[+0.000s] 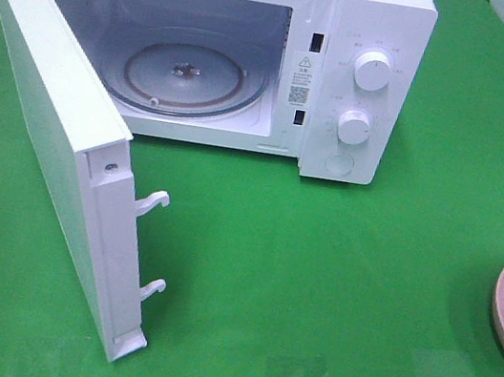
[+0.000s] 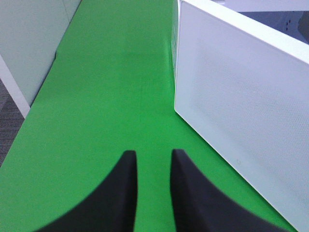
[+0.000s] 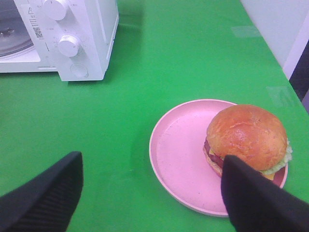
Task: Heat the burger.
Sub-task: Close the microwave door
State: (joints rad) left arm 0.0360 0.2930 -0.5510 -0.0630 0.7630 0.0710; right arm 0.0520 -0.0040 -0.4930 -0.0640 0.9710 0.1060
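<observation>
A white microwave oven [image 1: 255,54] stands at the back of the green worktop [image 1: 332,289] with its door [image 1: 57,137] swung wide open toward the left, two latch hooks showing on the door's free edge. Inside, the glass turntable [image 1: 186,76] lies bare. On the control panel at the oven's right are two round knobs [image 1: 373,71], one above the other, with a round button below them. The burger [image 3: 247,137] sits on a pink plate [image 3: 181,154], off to one side of it so that much of the plate is bare; its glossy brown bun is on top, with lettuce and cheese peeking out beneath. The plate rests on the worktop well apart from the oven, to the oven's right, and only its rim shows at the high view's right edge. The right gripper [image 3: 152,193] hovers near the plate with its fingers spread wide, holding nothing. The left gripper [image 2: 153,188] is beside the outer face of the open door, its fingers a narrow gap apart and empty.
</observation>
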